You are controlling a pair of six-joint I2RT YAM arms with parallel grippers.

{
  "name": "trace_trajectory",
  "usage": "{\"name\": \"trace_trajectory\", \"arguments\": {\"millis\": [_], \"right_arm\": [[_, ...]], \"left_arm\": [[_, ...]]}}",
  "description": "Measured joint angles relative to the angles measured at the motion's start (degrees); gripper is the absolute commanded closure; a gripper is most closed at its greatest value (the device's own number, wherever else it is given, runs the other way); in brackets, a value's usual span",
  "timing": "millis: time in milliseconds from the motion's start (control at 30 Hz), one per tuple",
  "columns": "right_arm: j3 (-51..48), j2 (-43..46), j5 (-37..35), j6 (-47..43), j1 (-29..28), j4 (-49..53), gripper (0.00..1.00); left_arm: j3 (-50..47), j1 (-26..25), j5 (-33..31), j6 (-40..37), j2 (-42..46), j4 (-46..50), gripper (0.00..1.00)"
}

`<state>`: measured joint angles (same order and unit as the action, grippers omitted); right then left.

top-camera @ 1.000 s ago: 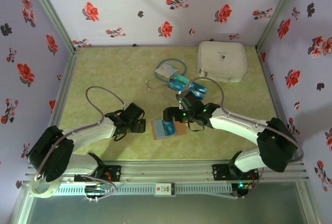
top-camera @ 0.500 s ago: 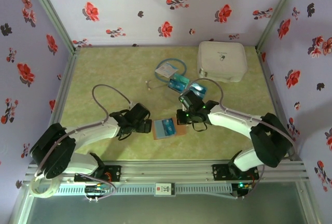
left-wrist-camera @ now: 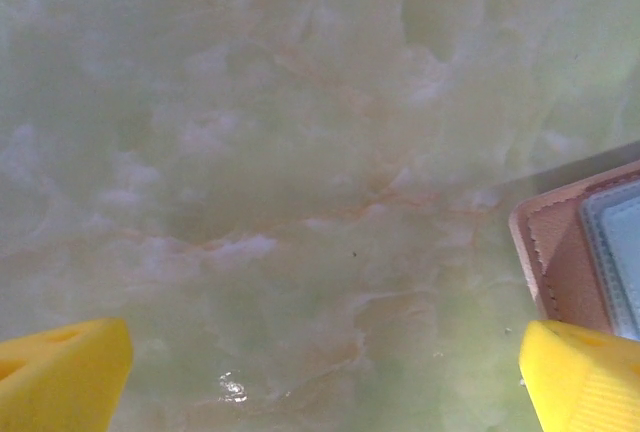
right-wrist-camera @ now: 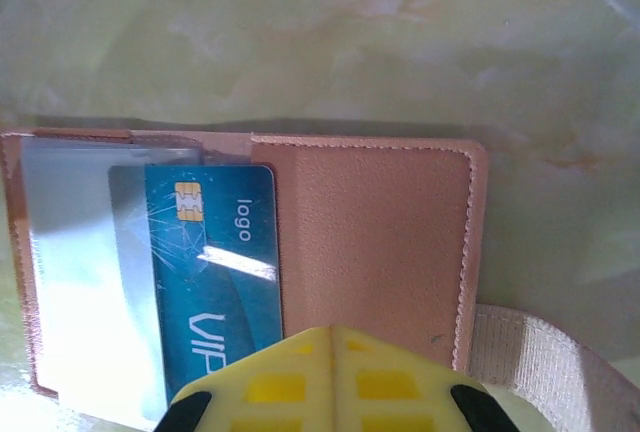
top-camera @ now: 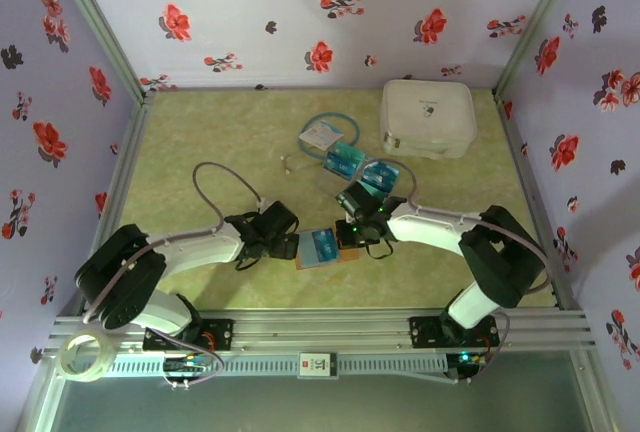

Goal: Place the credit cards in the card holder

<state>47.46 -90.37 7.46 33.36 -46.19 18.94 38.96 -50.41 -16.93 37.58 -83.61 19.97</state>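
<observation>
The card holder (top-camera: 338, 257) lies opened flat on the table (top-camera: 200, 152) near its near edge, between the two arms, so that its pockets face up for loading. In the right wrist view a teal card (right-wrist-camera: 215, 262) marked "VIP" sits partly tucked under the clear sleeve of the holder's left half, and the plain leather half lies to the right with a pale elastic strap (right-wrist-camera: 540, 347) trailing off it. The right pincer (top-camera: 350, 234) hangs just over the holder, its yellow fingertips (right-wrist-camera: 280, 387) clenched together with no gap; probably it is there to nudge the card deeper or to pin the leather down. The left pincer (top-camera: 290, 245) waits just beside the holder's left edge, spread wide and empty, with the holder's corner (left-wrist-camera: 560, 252) near its right finger, likely ready to brace the holder against sliding. More credit cards (top-camera: 346, 159) lie farther back near the white case (top-camera: 428, 117), not yet loaded.
</observation>
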Motion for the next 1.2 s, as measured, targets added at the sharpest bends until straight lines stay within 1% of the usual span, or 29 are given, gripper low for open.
{"name": "trace_trajectory", "arguments": {"millis": [367, 1200], "right_arm": [[1.3, -2.6, -0.9, 0.0, -0.7, 0.0, 1.00], [6.0, -6.1, -0.2, 0.5, -5.8, -0.9, 1.00]], "left_arm": [[0.0, -0.1, 0.0, 0.0, -1.2, -0.7, 0.00], [0.0, -0.2, 0.0, 0.0, -1.5, -1.3, 0.00]]}}
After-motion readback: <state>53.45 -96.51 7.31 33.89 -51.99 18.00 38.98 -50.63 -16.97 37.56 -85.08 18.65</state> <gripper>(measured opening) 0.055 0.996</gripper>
